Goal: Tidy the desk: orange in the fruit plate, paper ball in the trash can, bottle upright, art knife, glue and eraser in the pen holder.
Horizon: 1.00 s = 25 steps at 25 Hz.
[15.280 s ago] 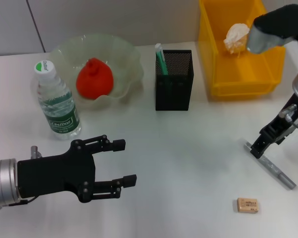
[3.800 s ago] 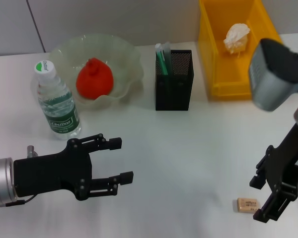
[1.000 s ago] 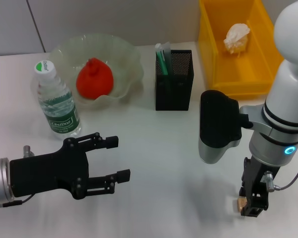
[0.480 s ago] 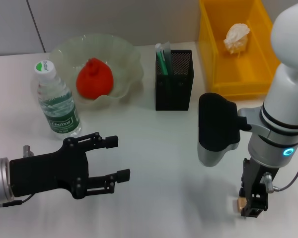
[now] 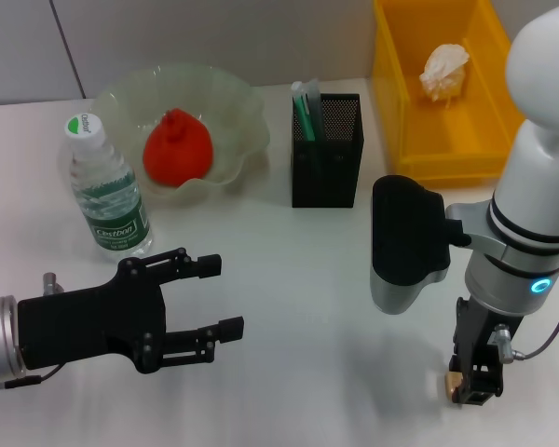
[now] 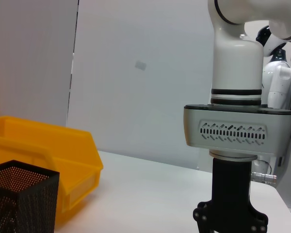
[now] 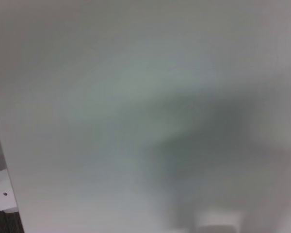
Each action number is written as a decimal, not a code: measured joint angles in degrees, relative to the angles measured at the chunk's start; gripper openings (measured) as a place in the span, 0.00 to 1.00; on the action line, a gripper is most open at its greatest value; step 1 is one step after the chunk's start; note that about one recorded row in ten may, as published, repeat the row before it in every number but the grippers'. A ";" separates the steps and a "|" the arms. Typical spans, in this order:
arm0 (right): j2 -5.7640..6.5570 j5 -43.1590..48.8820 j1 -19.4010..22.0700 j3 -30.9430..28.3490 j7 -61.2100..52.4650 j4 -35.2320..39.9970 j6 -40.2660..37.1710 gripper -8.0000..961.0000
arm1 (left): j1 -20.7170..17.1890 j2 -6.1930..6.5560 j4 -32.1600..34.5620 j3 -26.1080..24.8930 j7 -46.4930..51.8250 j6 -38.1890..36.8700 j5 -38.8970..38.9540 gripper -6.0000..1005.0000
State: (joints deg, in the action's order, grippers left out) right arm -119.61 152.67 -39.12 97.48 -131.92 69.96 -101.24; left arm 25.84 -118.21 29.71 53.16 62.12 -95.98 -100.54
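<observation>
Nothing moved since 0.5 s, right gripper clamped on eraser, left gripper apart

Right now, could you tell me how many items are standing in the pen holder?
2 show: a green stick and a pale one beside it, both in the pen holder's left corner. Shorter items may be hidden inside.

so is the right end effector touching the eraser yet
Touching. In the head view the right end effector points straight down with its fingers at the eraser, whose tan edge shows against them with no gap.
</observation>
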 joint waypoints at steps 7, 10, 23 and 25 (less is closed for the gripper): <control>0.00 0.00 0.01 -0.01 0.00 0.00 -0.01 0.35 | 0.04 0.00 0.00 0.01 0.01 0.00 0.00 0.80; 0.00 0.00 0.01 -0.01 0.00 -0.01 -0.01 0.35 | 0.08 0.00 0.00 0.01 0.01 0.00 0.00 0.80; 0.00 0.40 -0.04 0.76 0.00 -0.74 0.17 0.35 | 0.26 0.00 0.00 0.01 0.02 0.00 0.00 0.80; 0.00 0.42 0.01 0.80 0.00 -0.76 0.42 0.35 | 0.26 0.00 0.00 0.01 0.03 0.00 0.00 0.80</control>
State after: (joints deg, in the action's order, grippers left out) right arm -119.61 153.09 -39.10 98.28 -131.92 69.20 -100.82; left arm 26.11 -118.21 29.71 53.18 62.15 -95.98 -100.54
